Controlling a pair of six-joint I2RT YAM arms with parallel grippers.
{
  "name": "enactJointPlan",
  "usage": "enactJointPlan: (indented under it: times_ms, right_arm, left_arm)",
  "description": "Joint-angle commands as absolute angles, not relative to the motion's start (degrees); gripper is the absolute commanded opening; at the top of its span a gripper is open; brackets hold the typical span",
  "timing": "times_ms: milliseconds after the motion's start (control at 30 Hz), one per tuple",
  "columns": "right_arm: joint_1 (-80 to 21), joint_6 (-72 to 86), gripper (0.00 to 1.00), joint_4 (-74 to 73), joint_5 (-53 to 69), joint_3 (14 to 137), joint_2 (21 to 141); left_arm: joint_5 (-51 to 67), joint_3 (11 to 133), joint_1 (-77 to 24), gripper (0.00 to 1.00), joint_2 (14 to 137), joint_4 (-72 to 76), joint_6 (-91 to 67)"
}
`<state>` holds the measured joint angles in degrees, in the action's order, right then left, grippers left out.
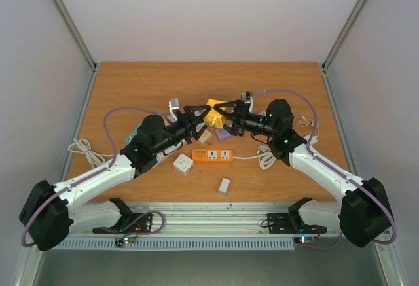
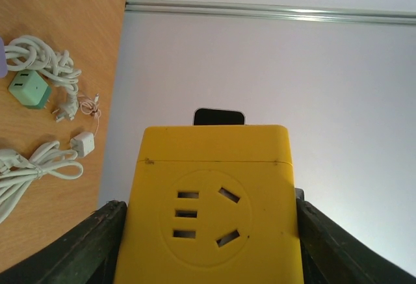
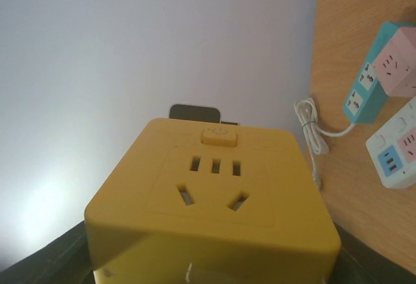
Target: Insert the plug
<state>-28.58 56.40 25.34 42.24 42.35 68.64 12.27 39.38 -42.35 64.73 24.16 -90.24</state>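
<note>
Two claws meet mid-desk (image 1: 131, 83) on one item.
Cube (image 1: 213, 118): yellow socket block, gripped by the left claw, up-desk of the strip.
Left claw (image 1: 201, 117): clenched on the cube, fingers (image 2: 91, 245) flat against opposite sides, a socket face toward its camera.
Right claw (image 1: 224, 117): opening around the same cube from the other side, button face toward its camera.
Strip (image 1: 213, 156): orange, flat on the desk.
Adapter (image 1: 182, 164): white, beside the strip's left end.
Cables (image 1: 82, 147): white, coiled near the left edge.

The left arm (image 1: 98, 178) and right arm (image 1: 327, 171) are white links with black joints. Behind their dark fingers (image 1: 195, 111) sit black wrist housings (image 1: 154, 129); lilac cables (image 1: 107, 132) loop further back, and green lights (image 1: 270, 114) glow on the right.
</note>
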Motion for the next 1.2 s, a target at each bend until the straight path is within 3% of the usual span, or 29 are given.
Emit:
enactJointPlan:
  times_ms: [0, 67, 100, 267, 400, 567, 767, 900, 1167]
  right_arm:
    - [-29.47, 52.89, 0.7, 24.85, 42.01, 44.95, 68.91]
    - [-29.45, 51.18, 0.76, 22.5, 42.37, 46.22, 68.6]
    - [-29.38, 50.29, 0.79, 21.45, 42.66, 46.93, 68.6]
    - [-28.81, 44.23, 0.93, 15.91, 44.82, 50.52, 67.95]
    - [-27.36, 33.91, 0.97, 8.51, 48.99, 54.7, 67.93]
    - [-27.07, 7.37, 0.98, -21.43, 49.86, 68.61, 69.74]
    - [-27.07, -10.18, 0.98, -37.35, 48.15, 78.11, 71.18]
    - [-27.07, -17.32, 0.97, -42.54, 51.98, 79.66, 71.28]
    - [-27.07, -24.99, 0.95, -41.91, 46.0, 73.93, 65.84]
  left_arm:
    - [11.77, 40.39, -42.69, 0.45, 62.17, 29.82, -85.54]
    - [11.73, 40.89, -42.35, 0.33, 61.47, 28.21, -82.63]
    - [11.77, 41.39, -42.04, 0.31, 61.07, 26.3, -80.1]
    - [14.3, 43.07, -39.07, 0.31, 58.31, 18.01, -70.6]
    - [21.18, 45.82, -34.83, 0.31, 56.82, 12.2, -62.95]
    - [31.9, 56.11, -33.08, 0.32, 60.03, -4.48, -45.35]
    - [39.19, 61.18, -32.78, 0.31, 63.92, -9.21, -34.14]
    - [41.13, 64.58, -32.52, 0.31, 66.56, -11.55, -26.95]
    - [48.84, 69.55, -32.43, 0.32, 68.9, -13.84, -20.44]
